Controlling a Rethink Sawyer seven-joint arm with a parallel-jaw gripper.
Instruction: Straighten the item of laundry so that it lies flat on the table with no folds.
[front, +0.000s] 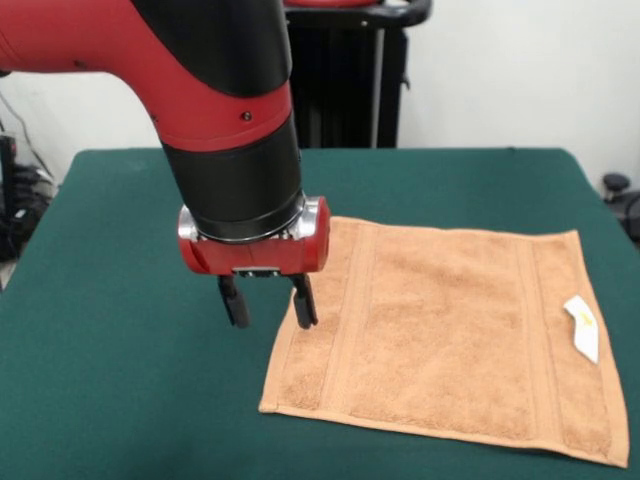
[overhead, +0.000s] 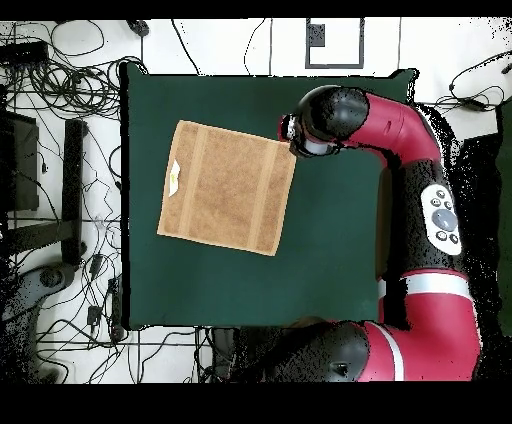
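The end effector (front: 268, 300) hangs open and empty — one fingertip over the towel (front: 450, 335) edge, the other off it. The towel spreads flat across the surface (front: 120, 390) to that side, white label (front: 582, 326) at its far edge — apparently nothing left to straighten.

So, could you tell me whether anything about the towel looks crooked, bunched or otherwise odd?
Nothing stands out. The towel lies spread flat on the table with no visible folds, only turned slightly askew to the table's edges. The end effector hangs open at one edge.
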